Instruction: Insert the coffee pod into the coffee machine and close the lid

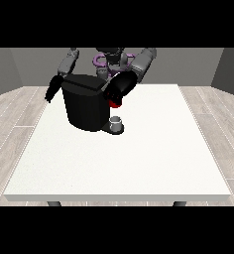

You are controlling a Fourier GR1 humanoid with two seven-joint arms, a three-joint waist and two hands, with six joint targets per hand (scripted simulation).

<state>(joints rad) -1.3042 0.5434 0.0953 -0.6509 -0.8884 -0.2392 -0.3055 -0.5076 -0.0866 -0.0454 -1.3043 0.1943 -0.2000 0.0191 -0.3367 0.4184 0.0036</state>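
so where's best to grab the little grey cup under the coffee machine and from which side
Probably the cup's side wall, coming from the camera side or the view's right. It stands upright on the machine's base, with the black coffee machine body close at its left and the head overhanging it, so the top is blocked.

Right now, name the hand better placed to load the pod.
Left, the hand at the view's right: it hangs at the coffee machine top with something red beneath it. The other hand hangs beside the machine.

Coffee machine (85,106) matt black plastic; table (139,158) smooth matt white.
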